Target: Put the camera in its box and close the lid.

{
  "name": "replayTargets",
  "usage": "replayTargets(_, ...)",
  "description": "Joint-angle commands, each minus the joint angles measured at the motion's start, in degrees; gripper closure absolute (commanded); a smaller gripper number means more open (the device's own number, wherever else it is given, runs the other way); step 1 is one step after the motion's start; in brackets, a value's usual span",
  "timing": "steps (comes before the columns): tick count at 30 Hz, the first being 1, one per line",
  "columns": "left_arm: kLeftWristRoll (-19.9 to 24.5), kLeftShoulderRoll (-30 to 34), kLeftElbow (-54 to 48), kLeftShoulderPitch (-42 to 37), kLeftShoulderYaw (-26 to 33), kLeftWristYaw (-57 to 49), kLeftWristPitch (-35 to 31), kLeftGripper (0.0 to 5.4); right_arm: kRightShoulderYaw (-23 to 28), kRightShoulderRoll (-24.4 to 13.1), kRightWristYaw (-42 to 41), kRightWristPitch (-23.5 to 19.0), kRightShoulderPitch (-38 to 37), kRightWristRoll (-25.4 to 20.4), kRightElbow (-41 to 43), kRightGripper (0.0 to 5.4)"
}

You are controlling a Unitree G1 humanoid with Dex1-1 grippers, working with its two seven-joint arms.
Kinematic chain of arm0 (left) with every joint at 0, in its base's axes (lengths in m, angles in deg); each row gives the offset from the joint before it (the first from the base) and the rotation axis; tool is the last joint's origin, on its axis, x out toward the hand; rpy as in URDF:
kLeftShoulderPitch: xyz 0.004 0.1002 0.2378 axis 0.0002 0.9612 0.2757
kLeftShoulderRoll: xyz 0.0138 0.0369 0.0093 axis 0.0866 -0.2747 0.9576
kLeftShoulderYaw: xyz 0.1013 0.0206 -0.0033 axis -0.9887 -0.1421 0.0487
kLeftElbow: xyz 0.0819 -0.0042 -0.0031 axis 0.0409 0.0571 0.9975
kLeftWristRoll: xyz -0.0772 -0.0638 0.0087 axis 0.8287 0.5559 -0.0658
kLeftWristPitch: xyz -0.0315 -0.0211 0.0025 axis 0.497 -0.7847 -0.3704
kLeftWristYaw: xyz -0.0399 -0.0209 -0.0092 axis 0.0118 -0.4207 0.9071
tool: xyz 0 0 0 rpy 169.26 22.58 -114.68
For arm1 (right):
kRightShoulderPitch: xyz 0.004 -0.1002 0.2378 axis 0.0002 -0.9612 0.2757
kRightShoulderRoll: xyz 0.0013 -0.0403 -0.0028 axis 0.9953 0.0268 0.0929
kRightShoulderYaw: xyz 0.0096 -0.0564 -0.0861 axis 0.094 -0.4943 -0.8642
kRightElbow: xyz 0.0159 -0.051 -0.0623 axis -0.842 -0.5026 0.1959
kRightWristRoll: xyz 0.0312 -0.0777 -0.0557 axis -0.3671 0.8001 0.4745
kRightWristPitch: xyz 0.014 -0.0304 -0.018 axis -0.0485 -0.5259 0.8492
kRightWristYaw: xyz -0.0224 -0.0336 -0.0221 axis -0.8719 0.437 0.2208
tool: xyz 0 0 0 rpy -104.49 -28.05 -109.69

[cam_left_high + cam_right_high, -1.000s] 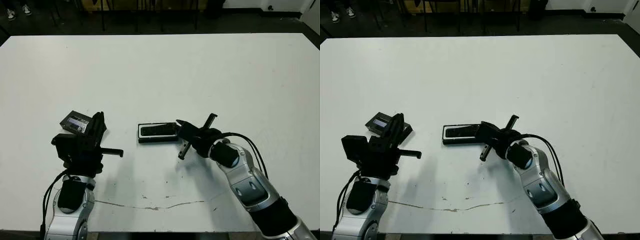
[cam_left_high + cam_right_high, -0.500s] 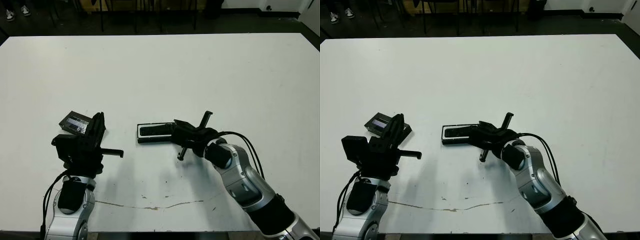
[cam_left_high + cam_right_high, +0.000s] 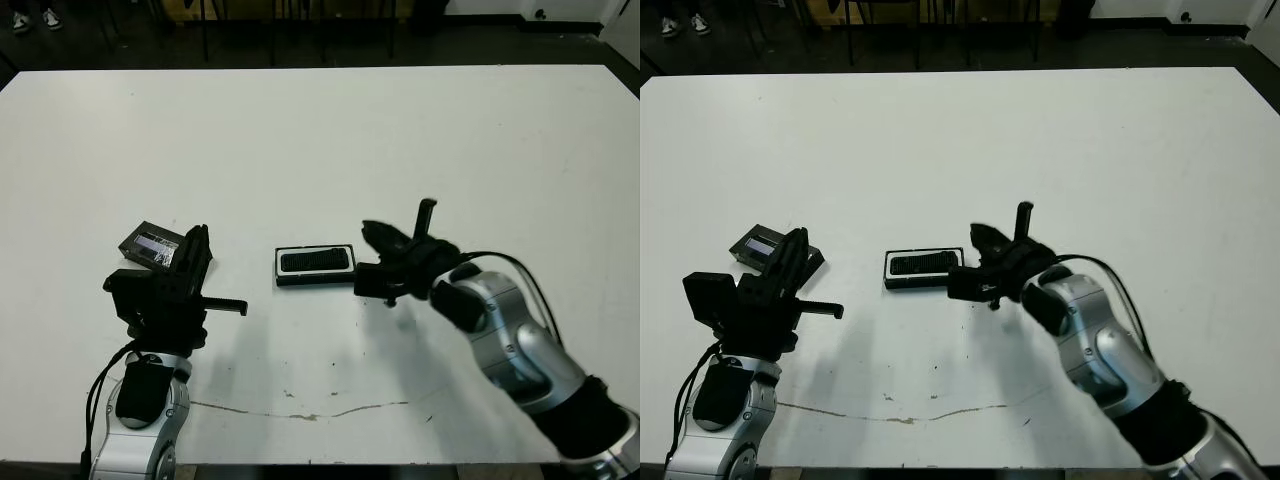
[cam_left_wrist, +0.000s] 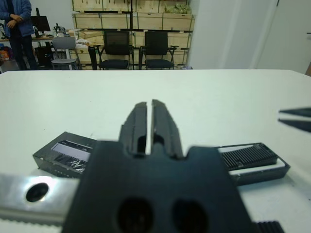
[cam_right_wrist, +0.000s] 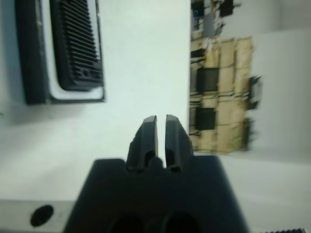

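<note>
The camera (image 3: 316,261), a ribbed black bar, lies inside the box (image 3: 316,281), a white-lined black tray at the table's middle. In the right wrist view the camera (image 5: 77,43) fills the box's (image 5: 26,53) hollow. My right gripper (image 3: 372,233) hovers just right of the box, shut and holding nothing, clear of the box's end. The lid (image 3: 150,243), a black slab with a glossy top, rests flat at the left. My left gripper (image 3: 199,238) stands shut right beside the lid and holds nothing. The lid (image 4: 63,150) also shows in the left wrist view.
A thin brown crack line (image 3: 310,410) runs across the table near its front edge. Chairs (image 4: 136,48), wooden crates and a standing person (image 4: 14,24) show beyond the table's far side in the left wrist view.
My right gripper has lifted and drawn back to the right, away from the box's right end. The box, camera, lid and left arm stay where they were.
</note>
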Motion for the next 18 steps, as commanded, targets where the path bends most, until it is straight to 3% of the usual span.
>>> replayTargets(1,0.1,0.5,-0.1,1.3,0.0,0.1,-0.9,5.40,-0.2,-2.0,-1.3,1.8,0.4,4.9,1.5,5.39)
replayTargets(5,-0.1,0.6,-0.1,1.3,0.0,0.1,-0.8,5.40,2.0,-0.1,-0.5,2.2,-0.5,4.8,3.1,5.39)
replayTargets(10,-0.2,0.8,0.3,1.1,0.0,0.4,-0.3,5.40,10.3,7.2,1.7,3.1,-2.7,-14.0,2.1,5.39)
replayTargets(12,-0.1,0.7,0.5,1.0,0.1,0.4,-0.1,5.40,12.6,10.2,0.6,0.3,-2.7,-20.3,1.5,5.39)
replayTargets(18,-0.4,0.8,0.3,1.1,-0.1,0.4,0.0,5.40,14.8,15.5,-0.5,-7.9,-1.5,-30.3,-4.0,5.39)
